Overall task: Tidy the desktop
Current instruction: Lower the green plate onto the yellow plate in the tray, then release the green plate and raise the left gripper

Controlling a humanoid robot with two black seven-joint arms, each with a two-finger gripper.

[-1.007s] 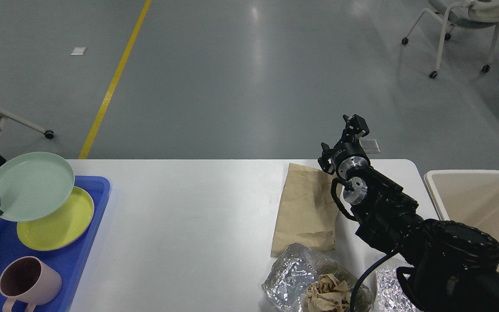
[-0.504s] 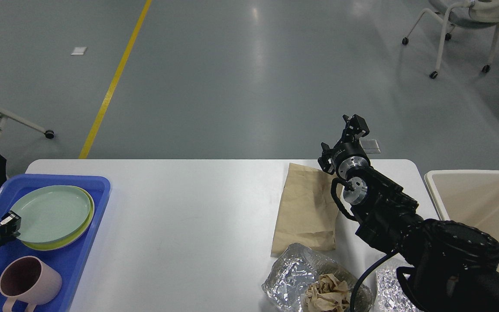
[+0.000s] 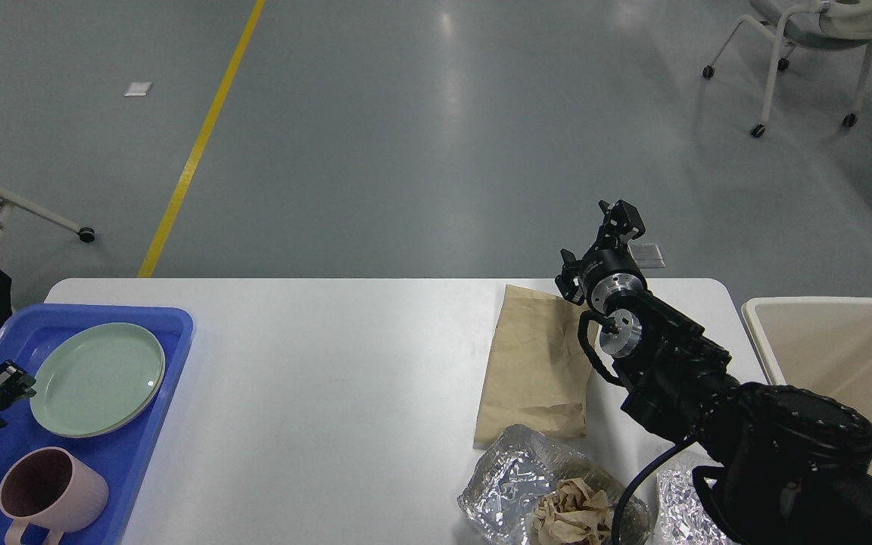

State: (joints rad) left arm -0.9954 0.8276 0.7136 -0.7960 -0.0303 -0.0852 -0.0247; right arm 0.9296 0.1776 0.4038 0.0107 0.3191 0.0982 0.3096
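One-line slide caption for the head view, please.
Left pincer beside the green plate on the blue tray; paper bag and foil remain on the desktop.

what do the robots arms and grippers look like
Both arms are black. The right arm is built from chunky rounded segments, with two round silver metal caps near the wrist and a black cable looping alongside it. Its right gripper is small, black and angular. Only the tip of the left gripper shows at the frame edge: black, with pale edges on the fingertips.
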